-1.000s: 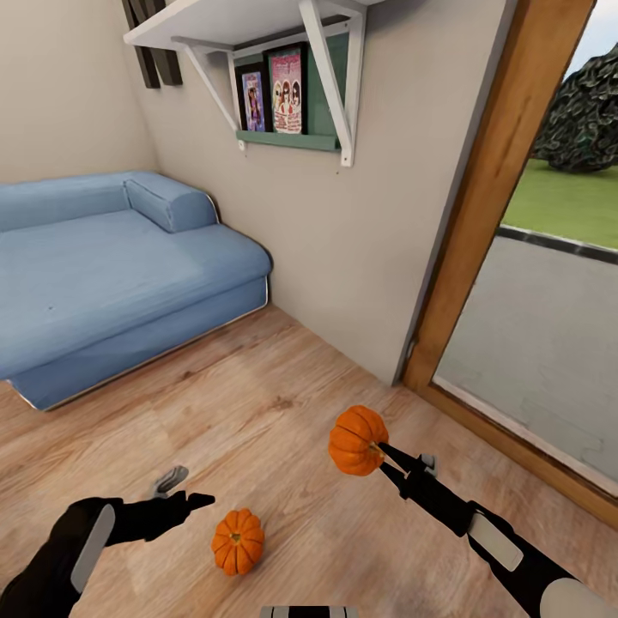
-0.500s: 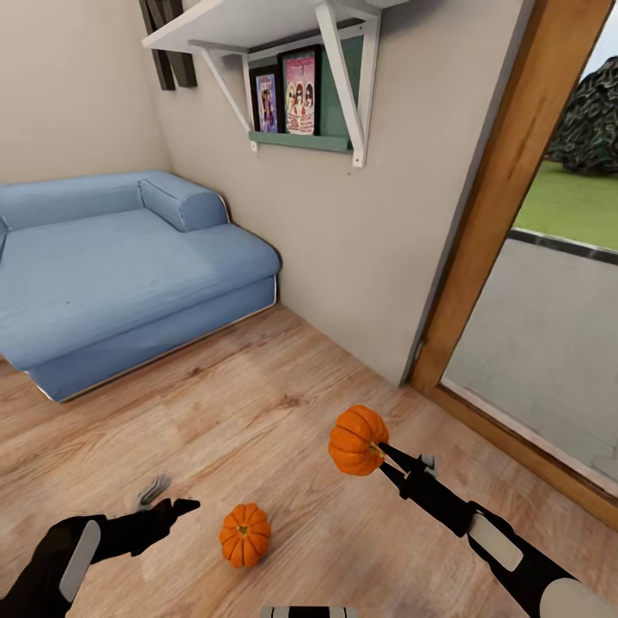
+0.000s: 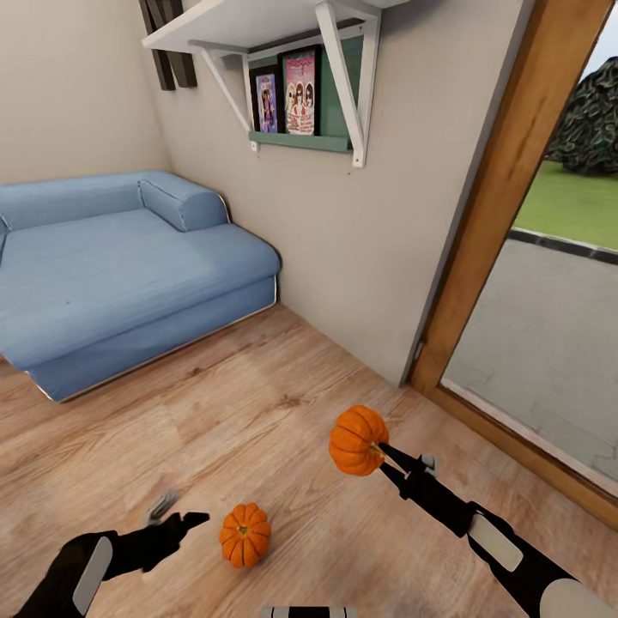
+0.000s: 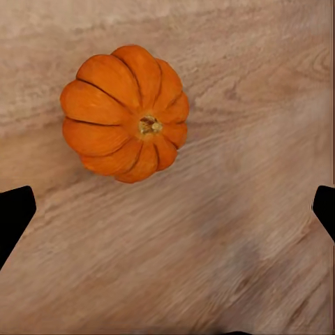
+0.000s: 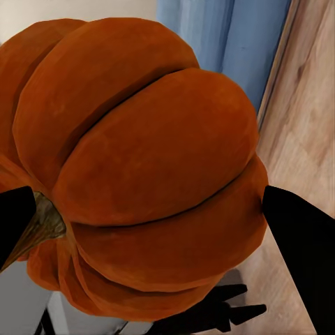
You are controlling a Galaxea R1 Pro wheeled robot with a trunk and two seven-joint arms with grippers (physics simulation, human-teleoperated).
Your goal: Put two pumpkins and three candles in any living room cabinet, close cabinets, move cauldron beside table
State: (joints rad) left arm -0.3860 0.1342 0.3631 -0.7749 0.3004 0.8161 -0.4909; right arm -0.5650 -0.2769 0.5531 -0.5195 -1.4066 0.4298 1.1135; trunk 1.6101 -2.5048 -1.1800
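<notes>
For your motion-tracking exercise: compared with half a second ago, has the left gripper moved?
Yes. The left gripper has dropped lower in the head view and edged toward the floor pumpkin, which has stayed put.

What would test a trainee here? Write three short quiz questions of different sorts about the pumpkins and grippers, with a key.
1. True or false: the right gripper is shut on a pumpkin.
2. Where is the second pumpkin? A) on the sofa B) on the wood floor C) on the shelf
3. Fill in: the left gripper is ____, beside the floor pumpkin without touching it.

Key: 1 true; 2 B; 3 open
</notes>
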